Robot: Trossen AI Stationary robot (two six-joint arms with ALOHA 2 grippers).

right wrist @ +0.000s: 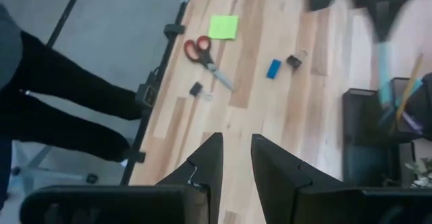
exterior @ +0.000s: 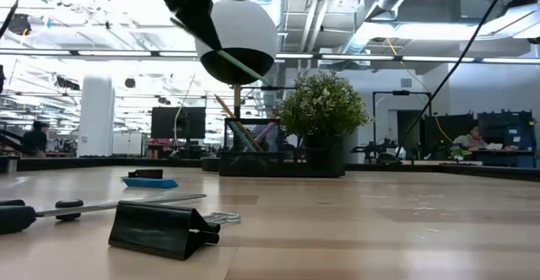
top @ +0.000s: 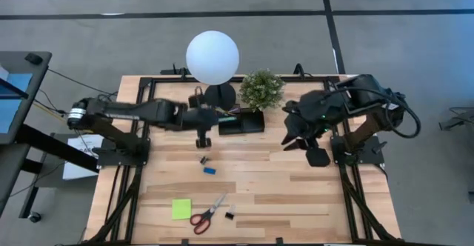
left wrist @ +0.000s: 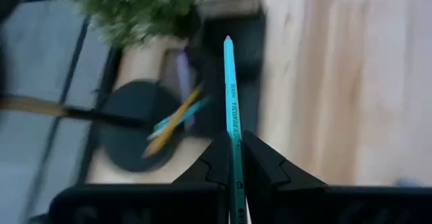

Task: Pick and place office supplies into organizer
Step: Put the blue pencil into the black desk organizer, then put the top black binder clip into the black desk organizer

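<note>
Now the left jaws (left wrist: pixel 235 158) clench one teal pencil (left wrist: pixel 231 109), its tip over the black organizer (top: pixel 241 121). Ahead of the released, raised right jaws (right wrist: pixel 236 158): one scissors (right wrist: pixel 204 57), two clips.

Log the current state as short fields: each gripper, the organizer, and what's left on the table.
left gripper: shut on teal pencil, near the organizer
right gripper: open, empty, waiting at the right side
organizer: by the potted plant, several pens already inside
still on table: scissors, sticky pad, blue eraser, two binder clips
</note>
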